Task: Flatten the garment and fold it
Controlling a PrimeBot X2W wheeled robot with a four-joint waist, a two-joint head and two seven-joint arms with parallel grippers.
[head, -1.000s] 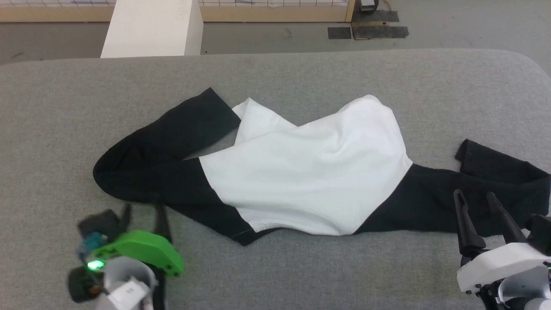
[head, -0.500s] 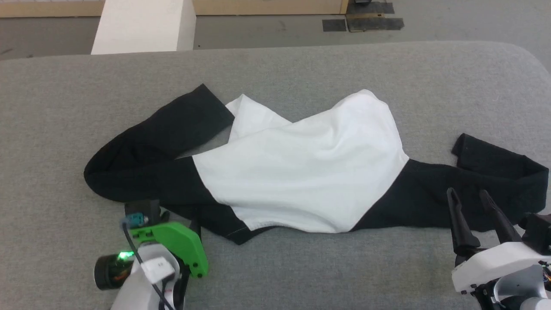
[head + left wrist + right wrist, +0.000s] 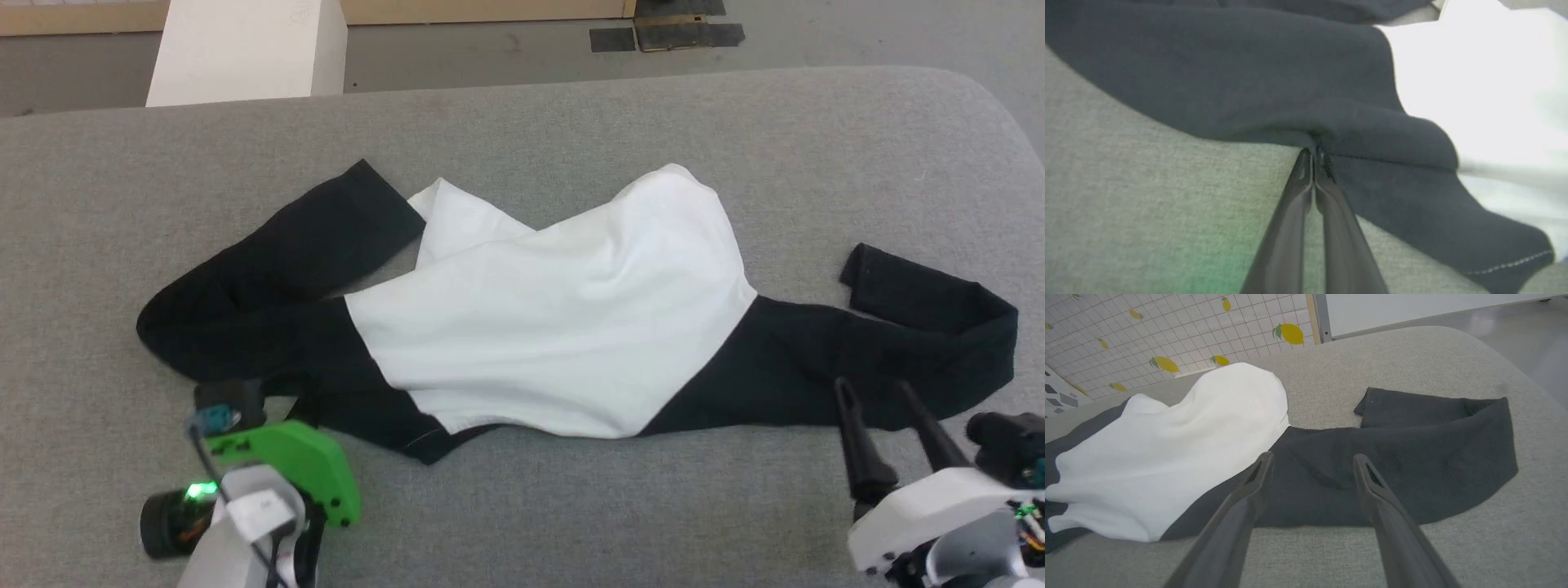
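The garment (image 3: 555,327) lies crumpled across the grey table, its white body in the middle and a black sleeve stretching out to each side. At its lower left black edge, my left gripper (image 3: 282,402) sits under a green housing. In the left wrist view the two fingers (image 3: 1327,212) are pressed together, and the left gripper (image 3: 1313,152) pinches a small pucker of the black cloth (image 3: 1249,81). My right gripper (image 3: 872,385) stands open at the near edge of the right black sleeve (image 3: 1412,457). Its fingertips hover over the cloth, the right gripper (image 3: 1312,457) empty.
A white box (image 3: 237,49) stands on the floor beyond the table's far edge (image 3: 522,86). Dark tape patches (image 3: 669,34) mark the floor behind. A lemon-patterned wall (image 3: 1167,330) shows in the right wrist view. Bare grey tabletop (image 3: 571,514) runs along the near side.
The head camera has tilted, shifting the whole picture. My left gripper moved in to the garment's lower left black edge and shut on it. The right gripper stayed open.
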